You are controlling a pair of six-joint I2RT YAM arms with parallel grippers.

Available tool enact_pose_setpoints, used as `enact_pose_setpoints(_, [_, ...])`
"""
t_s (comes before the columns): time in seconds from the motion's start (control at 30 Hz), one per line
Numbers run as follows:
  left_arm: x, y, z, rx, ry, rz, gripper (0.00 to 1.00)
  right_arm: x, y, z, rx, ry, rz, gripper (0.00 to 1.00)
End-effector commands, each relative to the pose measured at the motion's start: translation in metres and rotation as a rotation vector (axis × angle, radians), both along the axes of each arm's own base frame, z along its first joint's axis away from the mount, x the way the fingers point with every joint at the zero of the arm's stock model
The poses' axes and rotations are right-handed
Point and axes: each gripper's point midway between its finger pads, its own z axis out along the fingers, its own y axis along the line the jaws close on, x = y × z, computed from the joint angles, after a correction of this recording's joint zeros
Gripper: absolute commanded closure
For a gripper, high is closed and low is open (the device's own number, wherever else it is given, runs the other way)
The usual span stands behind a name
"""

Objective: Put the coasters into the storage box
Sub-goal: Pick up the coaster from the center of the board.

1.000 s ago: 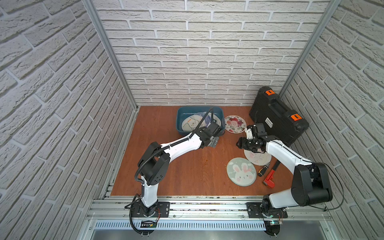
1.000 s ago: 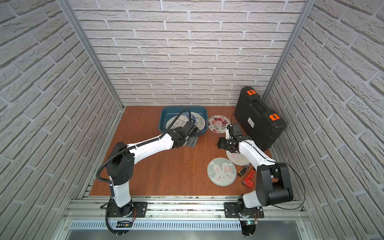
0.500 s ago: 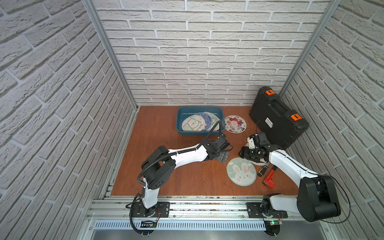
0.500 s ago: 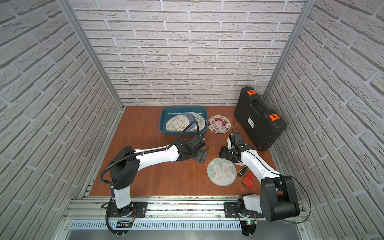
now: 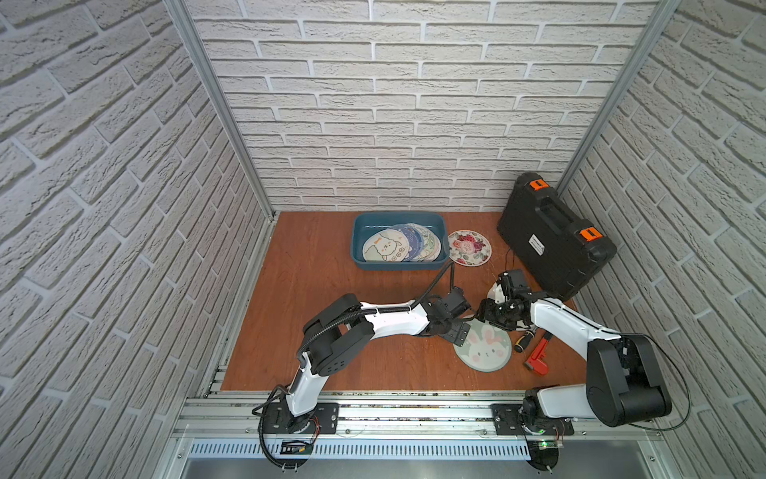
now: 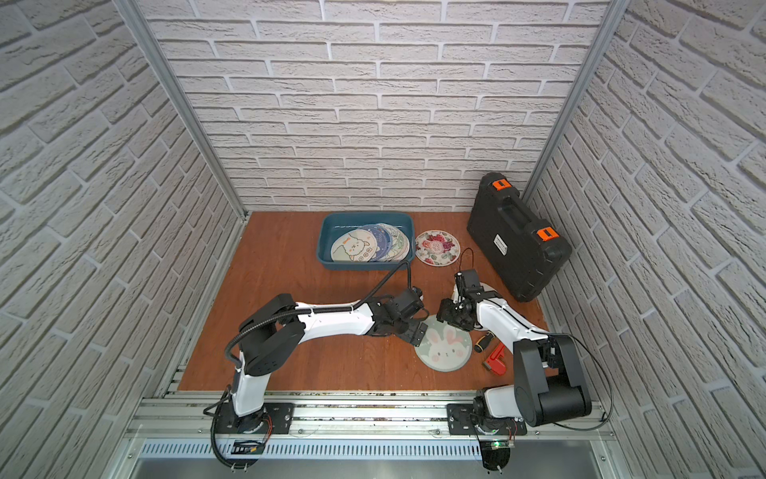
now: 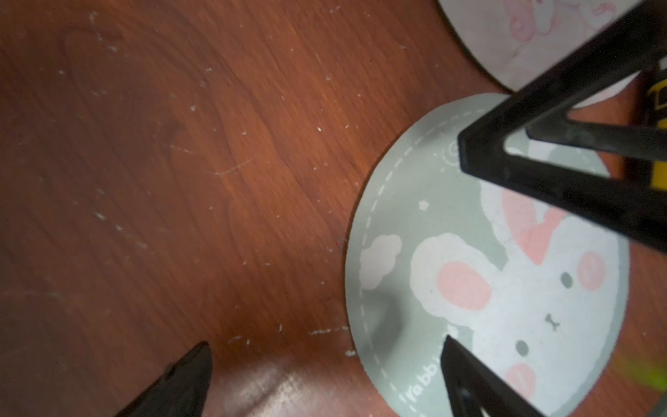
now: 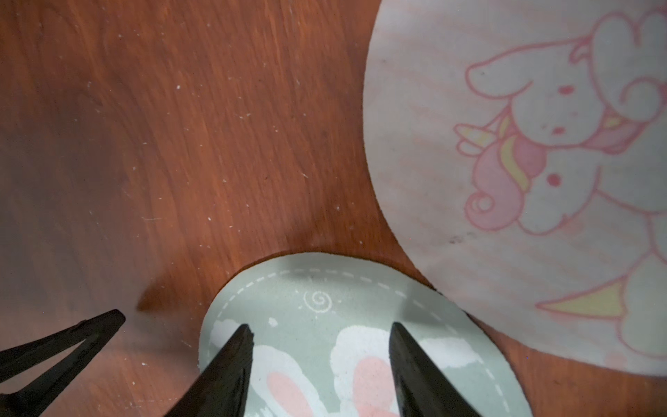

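The teal storage box [image 5: 359, 244] [image 6: 325, 244] stands at the back and holds several overlapping coasters [image 5: 384, 248] [image 6: 352, 249]. A rose coaster [image 5: 469, 247] [image 6: 437, 247] lies flat just right of it. A green bunny coaster [image 5: 485, 350] [image 6: 445, 350] [image 7: 469, 289] [image 8: 317, 299] lies near the front, and a pink unicorn coaster [image 5: 495, 292] [image 7: 523, 36] [image 8: 541, 144] sits partly under my right arm. My left gripper [image 5: 460, 328] [image 6: 416, 327] [image 7: 326, 352] is open and straddles the bunny coaster's edge. My right gripper [image 5: 485, 313] [image 6: 445, 313] [image 8: 320, 328] is open, both tips over that coaster.
A black hard case with orange latches [image 5: 555, 236] [image 6: 518, 236] stands at the back right. A yellow-and-black screwdriver [image 5: 523, 341] and a red tool [image 5: 538, 357] lie right of the bunny coaster. The two grippers stand very close together.
My left gripper has moved from the box's front edge forward to the bunny coaster. My right gripper has come forward to the same coaster. Both stayed open.
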Motion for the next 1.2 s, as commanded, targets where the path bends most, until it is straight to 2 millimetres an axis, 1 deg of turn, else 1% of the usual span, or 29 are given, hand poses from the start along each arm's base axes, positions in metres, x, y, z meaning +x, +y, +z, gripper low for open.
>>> enact_pose_setpoints(0.0, [-0.005,-0.016,0.004,-0.047,0.026,-0.041,0.02,0.002,-0.002,-0.005,-0.02,-0.001,-0.016,0.39])
enact_pose_setpoints(0.33, [-0.031,-0.045,-0.004,-0.134,0.136,-0.177,0.02,0.005,0.001,-0.01,-0.025,0.012,-0.005,0.4])
enact_pose_setpoints(0.47, [-0.035,-0.049,-0.009,-0.14,0.162,-0.193,0.03,0.005,0.002,-0.011,-0.026,0.014,-0.002,0.4])
enact_pose_setpoints(0.63, [-0.04,-0.055,-0.009,-0.167,0.185,-0.222,0.04,0.006,0.003,-0.01,-0.026,0.012,0.0,0.4])
enact_pose_setpoints(0.8, [-0.044,-0.06,-0.009,-0.193,0.203,-0.244,0.09,0.007,0.003,-0.012,-0.028,0.015,0.004,0.4])
enact_pose_setpoints(0.93, [-0.045,-0.062,-0.008,-0.203,0.209,-0.249,0.17,0.007,0.004,-0.012,-0.028,0.016,0.008,0.4])
enact_pose_setpoints(1.17, [-0.046,-0.064,-0.012,-0.202,0.221,-0.253,0.43,0.008,0.006,-0.012,-0.028,0.015,0.013,0.4])
